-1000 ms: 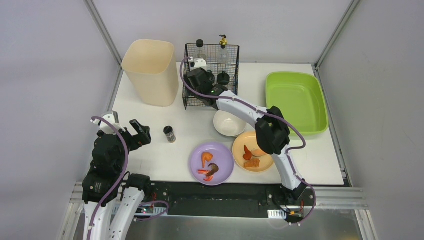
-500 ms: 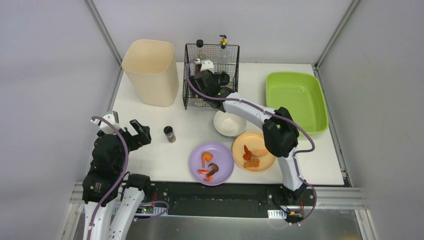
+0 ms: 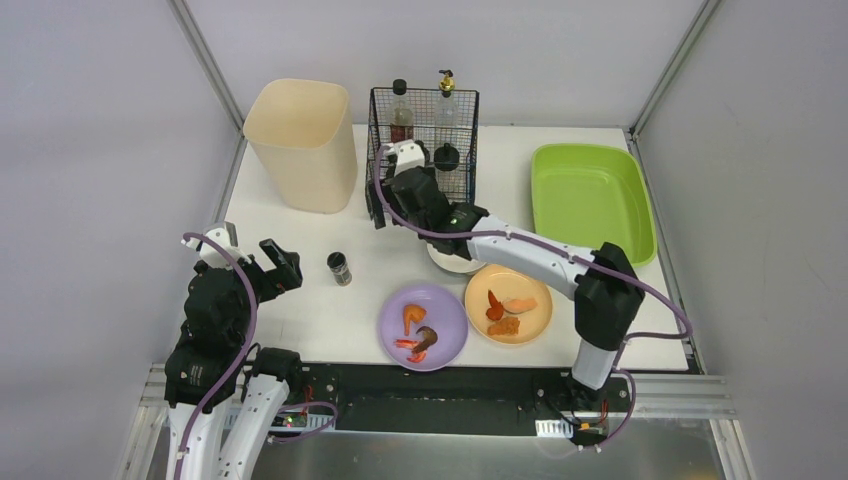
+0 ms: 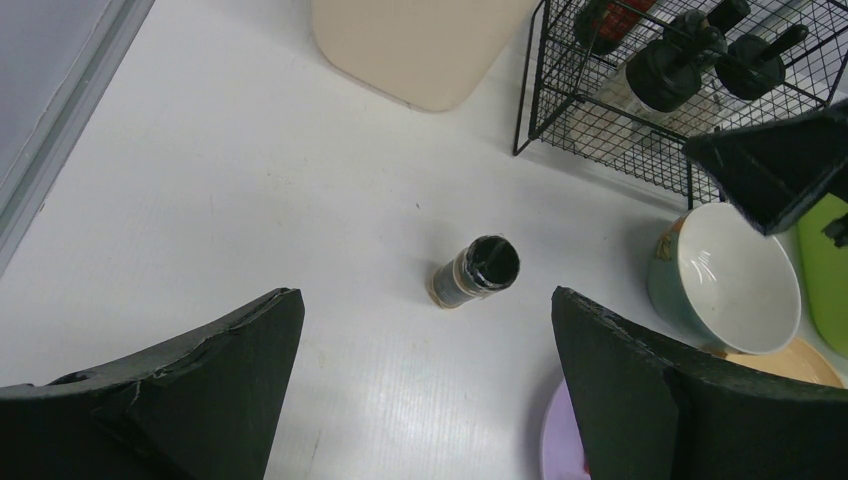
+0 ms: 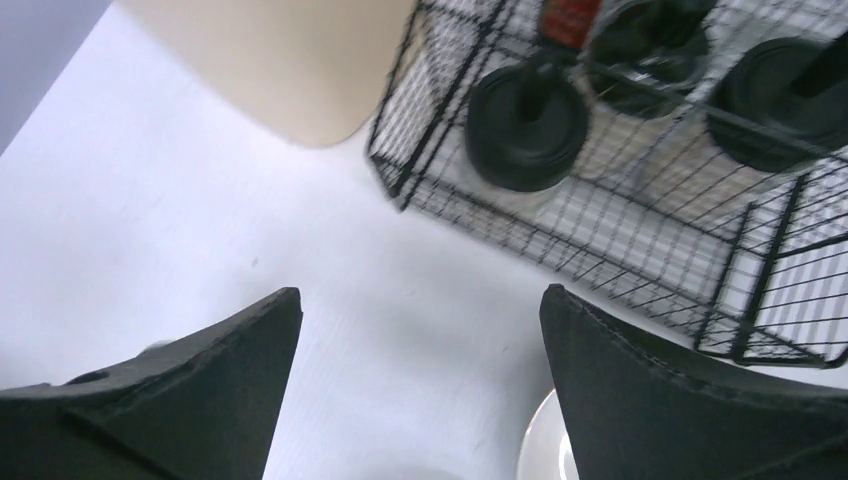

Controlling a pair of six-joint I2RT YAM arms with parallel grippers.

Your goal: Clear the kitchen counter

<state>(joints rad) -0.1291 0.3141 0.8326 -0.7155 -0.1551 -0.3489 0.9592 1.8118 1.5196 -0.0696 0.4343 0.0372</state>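
Observation:
The white kitchen counter (image 3: 300, 310) holds a small dark-capped spice jar (image 3: 339, 268), a purple plate (image 3: 445, 335) and an orange plate (image 3: 530, 285) with food scraps, and a white bowl (image 3: 452, 262) partly under my right arm. My left gripper (image 3: 291, 268) is open and empty, high above the counter at the left. The jar (image 4: 475, 272) stands just ahead of the left gripper (image 4: 425, 295). My right gripper (image 3: 377, 207) is open and empty, above the counter by the near-left corner of the black wire basket (image 3: 423, 150). The right wrist view shows the right gripper (image 5: 420, 295) over bare counter.
The basket (image 5: 600, 200) holds several bottles and dark-capped jars. A beige bin (image 3: 302, 143) stands at the back left. A lime-green tub (image 3: 592, 203) sits at the right. Grey walls and metal rails frame the counter.
My right gripper has drawn back out of the wire basket toward the near side and risen by its front corner. The left arm and the spice jar have not moved.

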